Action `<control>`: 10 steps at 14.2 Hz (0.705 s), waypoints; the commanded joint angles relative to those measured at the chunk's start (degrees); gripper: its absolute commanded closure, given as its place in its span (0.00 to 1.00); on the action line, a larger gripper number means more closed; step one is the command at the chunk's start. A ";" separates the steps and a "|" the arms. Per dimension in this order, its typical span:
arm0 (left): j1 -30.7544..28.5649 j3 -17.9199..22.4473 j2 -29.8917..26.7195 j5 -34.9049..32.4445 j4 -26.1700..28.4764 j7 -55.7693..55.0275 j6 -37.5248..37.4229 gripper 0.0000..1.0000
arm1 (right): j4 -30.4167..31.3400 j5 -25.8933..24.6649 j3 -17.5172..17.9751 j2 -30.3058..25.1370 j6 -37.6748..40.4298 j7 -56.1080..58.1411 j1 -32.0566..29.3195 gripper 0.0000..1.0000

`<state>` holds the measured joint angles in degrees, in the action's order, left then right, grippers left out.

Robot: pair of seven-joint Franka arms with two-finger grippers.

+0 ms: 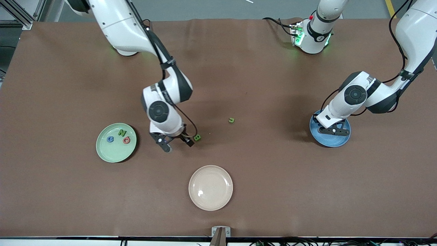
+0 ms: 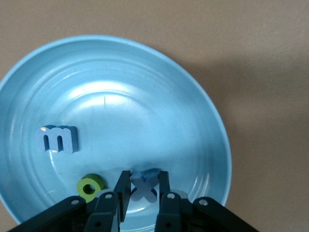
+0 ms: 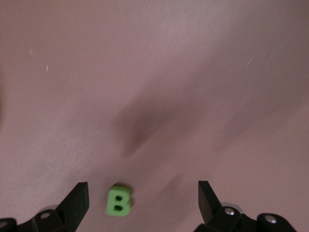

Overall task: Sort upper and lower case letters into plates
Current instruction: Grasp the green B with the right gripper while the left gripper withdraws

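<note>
Right gripper [image 3: 142,200] fingers spread wide, green B [image 3: 118,200] on the surface between them, untouched. Left gripper [image 2: 144,189] fingers clamped on blue x [image 2: 144,186] over blue plate [image 2: 193,96].

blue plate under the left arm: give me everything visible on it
The sky-blue plate is round and shallow, glossy like plastic, with faint rings in its well. It sits flat on the brown table at the left arm's end. Inside lie a blue m and a green o. The left gripper hangs over it, jaws shut on a blue x; whether the x touches the plate cannot be told.
</note>
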<state>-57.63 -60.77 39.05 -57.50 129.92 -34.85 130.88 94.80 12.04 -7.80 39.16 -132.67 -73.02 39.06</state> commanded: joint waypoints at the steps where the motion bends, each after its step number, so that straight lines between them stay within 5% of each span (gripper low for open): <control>1: -0.38 0.13 0.15 -1.56 0.34 -0.22 1.04 0.83 | -5.41 0.18 -0.73 4.51 -0.13 -4.75 1.63 0.07; 3: -0.38 0.21 -0.02 -1.56 0.34 -0.48 1.04 0.69 | -5.94 0.18 -0.73 5.57 -1.01 -5.29 2.25 0.18; 5: -0.55 -0.13 -0.99 -1.47 0.25 0.14 0.96 0.14 | -5.85 0.09 -0.73 5.84 -1.36 -5.46 2.52 0.31; 6: -0.56 -1.18 -1.77 -1.21 0.25 -0.04 0.78 0.03 | -5.85 0.09 -0.73 5.92 -1.27 -5.55 2.69 0.37; 10: 0.58 -8.82 -1.69 4.22 -0.98 -4.33 -0.97 0.00 | -5.77 0.18 -0.73 5.92 -1.27 -6.07 3.31 0.45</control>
<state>-57.84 -66.21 39.21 -56.19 129.16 -36.68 131.20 89.68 12.04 -7.88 44.68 -134.08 -77.53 41.25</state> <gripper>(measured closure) 0.216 0.405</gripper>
